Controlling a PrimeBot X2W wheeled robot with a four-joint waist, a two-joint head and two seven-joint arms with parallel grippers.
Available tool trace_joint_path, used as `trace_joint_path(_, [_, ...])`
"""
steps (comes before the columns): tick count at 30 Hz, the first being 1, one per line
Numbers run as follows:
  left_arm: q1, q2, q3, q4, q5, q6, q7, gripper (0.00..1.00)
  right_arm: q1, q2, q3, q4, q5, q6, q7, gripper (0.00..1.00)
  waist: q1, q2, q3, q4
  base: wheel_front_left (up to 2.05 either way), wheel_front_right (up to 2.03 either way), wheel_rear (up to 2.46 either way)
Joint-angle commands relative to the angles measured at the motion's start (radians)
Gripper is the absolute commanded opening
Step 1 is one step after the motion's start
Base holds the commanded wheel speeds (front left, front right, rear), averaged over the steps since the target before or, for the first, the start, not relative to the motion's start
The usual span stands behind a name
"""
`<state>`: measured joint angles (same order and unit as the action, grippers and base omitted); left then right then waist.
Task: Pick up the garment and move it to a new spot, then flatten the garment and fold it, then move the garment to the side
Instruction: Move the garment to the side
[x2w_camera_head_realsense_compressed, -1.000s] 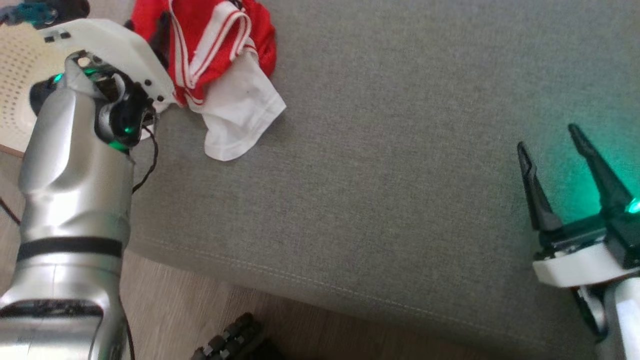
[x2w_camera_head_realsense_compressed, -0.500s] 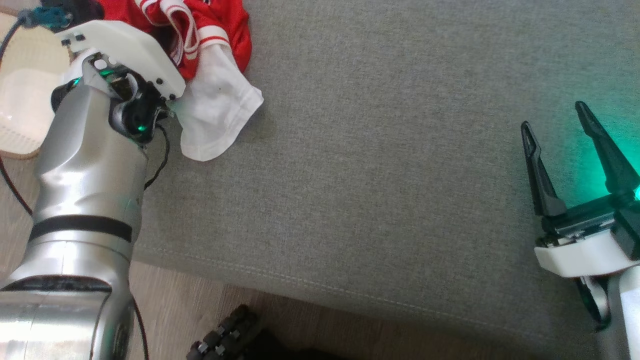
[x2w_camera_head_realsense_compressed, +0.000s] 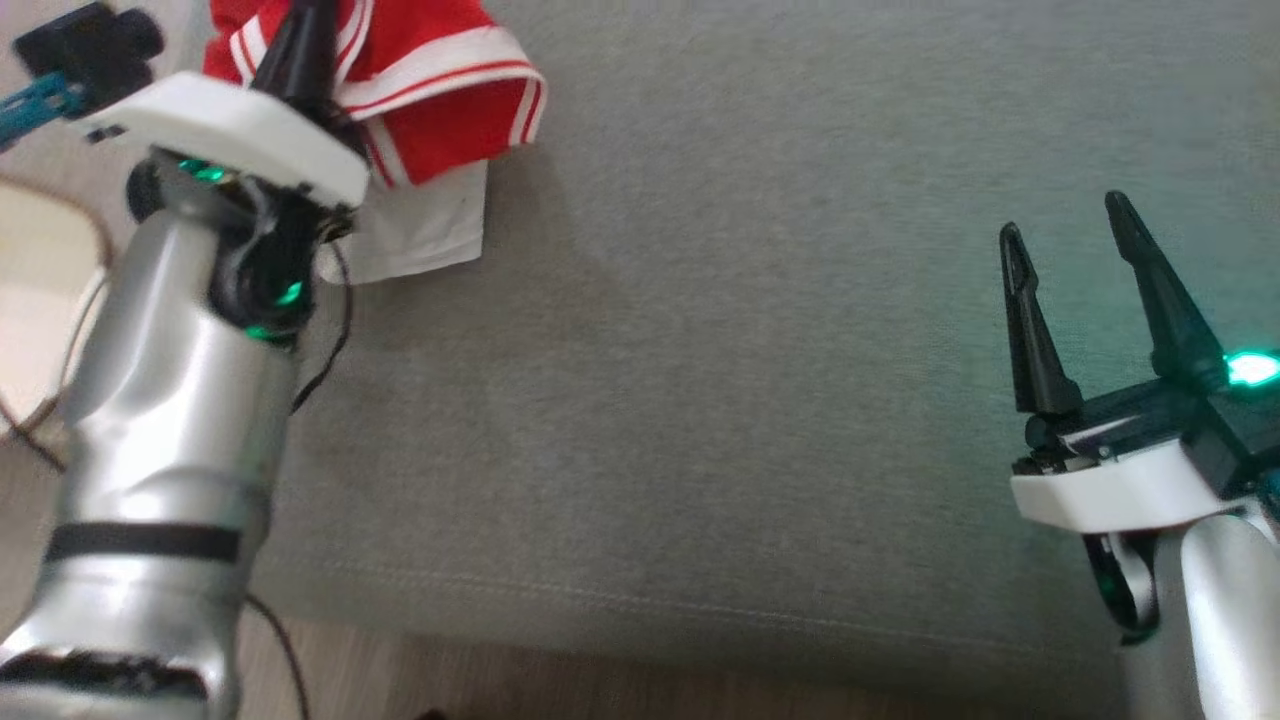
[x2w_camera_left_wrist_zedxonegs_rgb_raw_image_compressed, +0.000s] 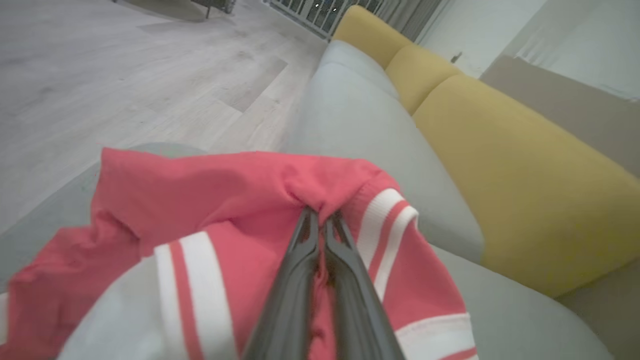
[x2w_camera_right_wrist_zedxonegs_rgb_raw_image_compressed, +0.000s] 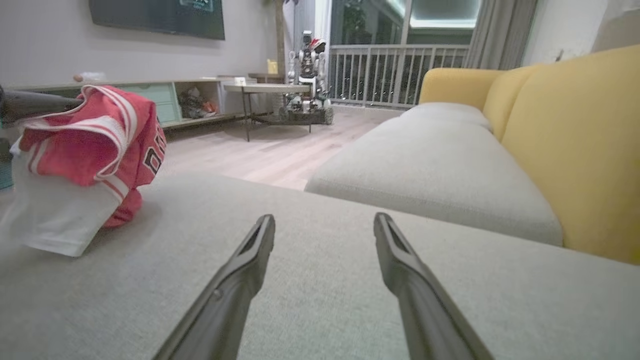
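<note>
Garment (x2w_camera_left_wrist_zedxonegs_rgb_raw_image_compressed: 225, 200): red, with white-and-red striped trim and a white panel. It is found by the left edge of the grey seat (x2w_camera_head_realsense_compressed: 760, 400), toward its far end. A fold of the red cloth is pinched between the fingers of the left gripper (x2w_camera_left_wrist_zedxonegs_rgb_raw_image_compressed: 320, 216), which are pressed together on it, and the cloth is gathered into creases at the tips. In the right wrist view the garment is seen bunched and raised at the pinched part, with the white panel hanging below the red. The lowest red fold is seen against the seat. Whether the white hem touches the seat cannot be told. Black lettering is noted on one red face and cannot be read.

Right gripper (x2w_camera_head_realsense_compressed: 1065, 225): located over the near right part of the seat, well apart from the garment. Its fingers are spread wide, and bare seat fabric is seen in the gap between them. A green light is lit at its base.

A yellow backrest (x2w_camera_left_wrist_zedxonegs_rgb_raw_image_compressed: 525, 165) is noted along one side of the sofa. Wooden floor (x2w_camera_left_wrist_zedxonegs_rgb_raw_image_compressed: 125, 75) is noted beyond the seat.
</note>
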<state>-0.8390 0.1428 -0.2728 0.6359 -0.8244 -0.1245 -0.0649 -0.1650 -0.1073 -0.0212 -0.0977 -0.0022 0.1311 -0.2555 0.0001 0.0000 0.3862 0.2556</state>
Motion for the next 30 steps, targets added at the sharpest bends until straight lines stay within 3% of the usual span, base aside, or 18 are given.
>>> trace_joint_path(1, [-0.005, 0.081, 0.021, -0.098, -0.034, -0.006, 0.020, 0.00, -0.013, 0.014, 0.026, -0.039, 0.007, 0.000, -0.006, 1.00, -0.0001, 0.0000, -0.070, -0.081, 0.00, 0.00, 0.00])
trace_joint_path(8, [0.054, 0.122, 0.023, -0.348, -0.117, -0.001, 0.103, 0.00, -0.019, 0.044, 0.037, -0.069, 0.017, 0.000, -0.006, 1.00, -0.0001, 0.0000, -0.110, -0.199, 0.00, 0.00, 0.00])
trace_joint_path(16, [0.107, 0.068, -0.026, -0.585, -0.140, 0.081, 0.176, 0.00, -0.049, 0.056, 0.065, -0.104, 0.002, 0.000, -0.006, 1.00, -0.0001, 0.0000, -0.090, -0.367, 0.00, 0.00, 0.00])
trace_joint_path(22, [0.115, -0.018, -0.095, -0.558, -0.125, 0.115, 0.166, 0.00, -0.067, 0.057, 0.073, -0.121, 0.022, 0.000, -0.006, 1.00, -0.0001, 0.0000, -0.048, -0.457, 0.00, 0.00, 0.00])
trace_joint_path(30, [0.128, -0.079, -0.184, -0.342, -0.100, 0.133, 0.081, 0.00, -0.078, 0.057, 0.071, -0.136, 0.057, 0.000, -0.006, 1.00, -0.0001, 0.0000, 0.021, -0.520, 0.00, 0.00, 0.00])
